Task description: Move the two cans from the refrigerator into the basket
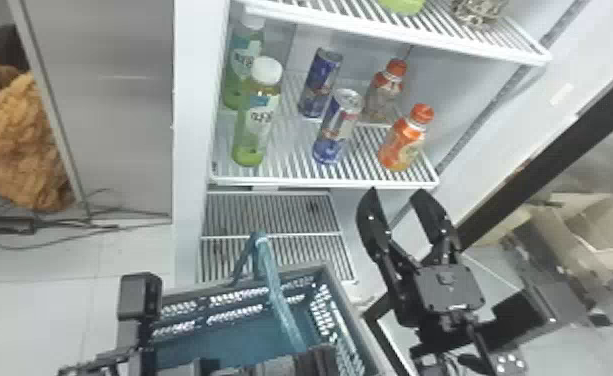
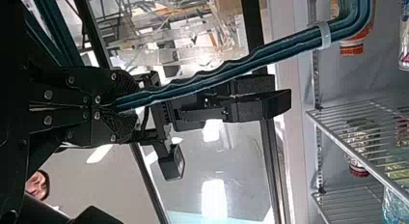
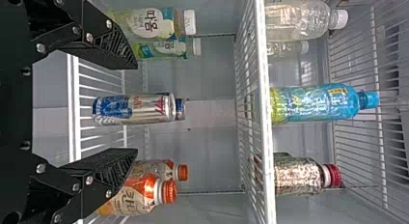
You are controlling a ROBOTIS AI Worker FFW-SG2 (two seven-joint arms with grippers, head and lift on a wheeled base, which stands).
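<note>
In the head view my left gripper (image 1: pixel 315 357) is at the bottom, over the teal basket (image 1: pixel 210 340). The left wrist view has my left gripper (image 2: pixel 118 104) shut on the basket handle (image 2: pixel 202 79). My right gripper (image 1: pixel 395 192) stands open just below the shelf's front edge, nothing between its fingers. Two blue-and-silver cans stand upright on that shelf: the front can (image 1: pixel 337 127) and, behind it to the left, the back can (image 1: pixel 320 82). From the right wrist, my right gripper (image 3: pixel 135 109) has the front can (image 3: pixel 135 109) lined up between its spread fingers, with the back can (image 3: pixel 180 109) mostly hidden behind.
White-capped green bottles (image 1: pixel 252 125) flank the cans on the left, and an orange bottle (image 1: pixel 402 140) with another behind it on the right. An upper shelf (image 1: pixel 320 15) hangs above. Below is a lower rack (image 1: pixel 270 215); the open door frame (image 1: pixel 545 150) runs along the right.
</note>
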